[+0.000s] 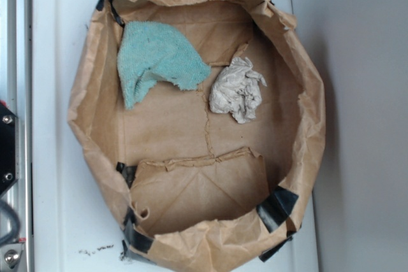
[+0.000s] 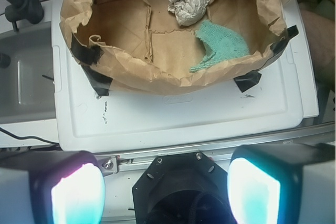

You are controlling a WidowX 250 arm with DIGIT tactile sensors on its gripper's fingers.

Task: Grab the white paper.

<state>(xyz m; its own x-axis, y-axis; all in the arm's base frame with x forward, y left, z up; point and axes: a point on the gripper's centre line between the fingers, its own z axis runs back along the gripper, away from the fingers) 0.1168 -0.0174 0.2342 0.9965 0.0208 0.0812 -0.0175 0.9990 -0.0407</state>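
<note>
The white paper is a crumpled off-white wad lying on the floor of the brown paper bag, right of centre, loose and untouched. In the wrist view the white paper lies near the top, inside the bag. My gripper shows only in the wrist view, at the bottom edge, open, with its two glowing pads wide apart and nothing between them. It hangs over the robot base, well away from the bag and the paper. The gripper is out of the exterior view.
A teal terry cloth lies in the bag left of the paper in the exterior view, right of and below it in the wrist view. The bag stands on a white lid with black tape at its corners. A metal rail runs along the left.
</note>
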